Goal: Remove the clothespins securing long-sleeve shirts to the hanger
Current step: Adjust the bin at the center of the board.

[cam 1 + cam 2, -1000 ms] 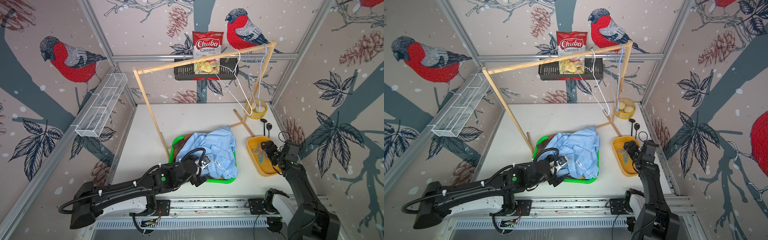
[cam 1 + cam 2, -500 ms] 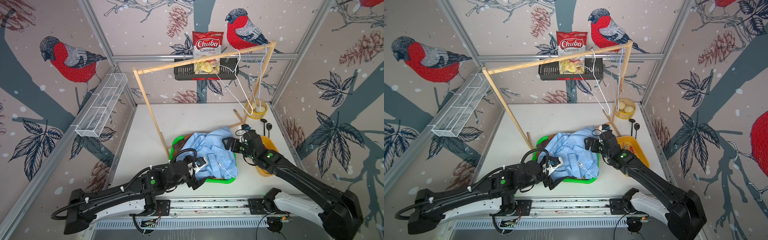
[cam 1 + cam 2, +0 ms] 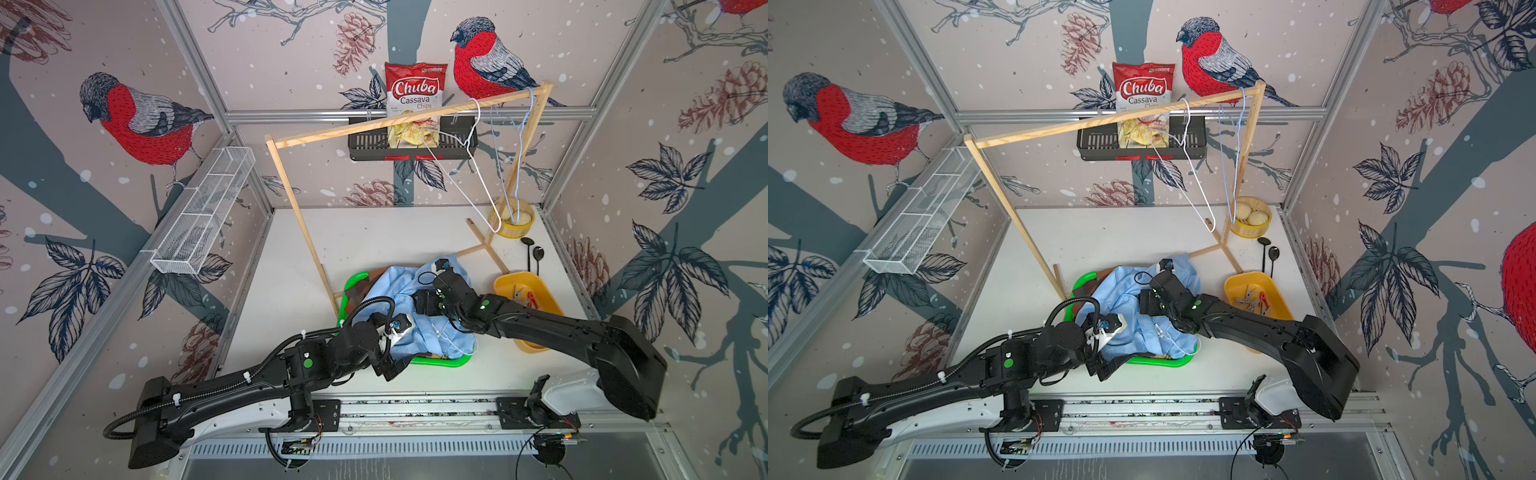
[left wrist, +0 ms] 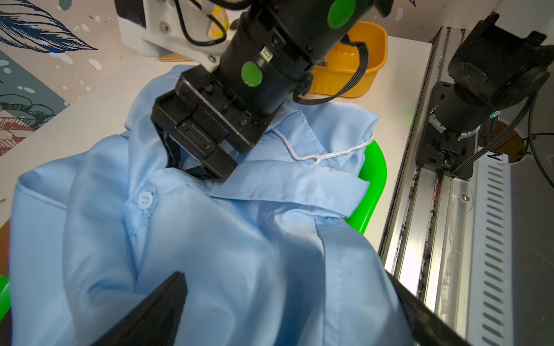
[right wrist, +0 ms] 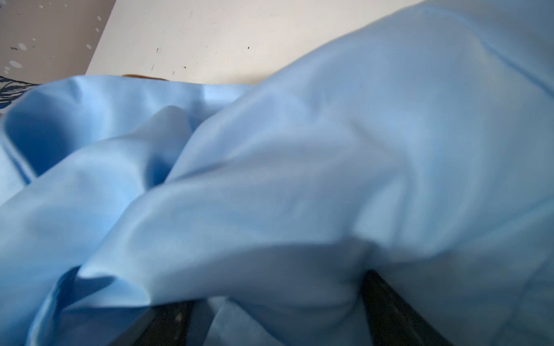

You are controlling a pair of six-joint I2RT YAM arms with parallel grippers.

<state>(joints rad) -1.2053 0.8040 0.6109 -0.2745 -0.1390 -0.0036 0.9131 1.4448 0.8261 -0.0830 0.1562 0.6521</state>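
The left hand [image 3: 390, 368] hovered at the near left edge of the clothes pile, its fingers [image 4: 162, 299] spread wide and holding nothing. Beneath it, a plain light blue collared button shirt [image 4: 239, 254] lay crumpled on top of a bright green plastic tray [image 4: 371, 179] on the white bench [image 3: 395, 232]. A thin white wire hanger [image 4: 314, 155] was still threaded through its collar. An edge of dark plaid cloth [image 3: 361, 291] showed under the blue shirt.

The right hand [image 4: 195, 167] pressed into the cloth beside the collar with its fingers apart and no clothespin between them.

Further right, two bare wire hangers, one white [image 3: 461, 183] and one pale blue [image 3: 511, 166], hung from a pale wooden rack [image 3: 407, 116]. A yellow plastic tub [image 3: 1273, 291] held several loose clothespins [image 3: 1250, 297], one of them red [image 3: 1263, 298].

The job looked well along, as those pins were already off. No pin showed clearly on the blue shirt. Any that were left probably sat hidden in its folds.
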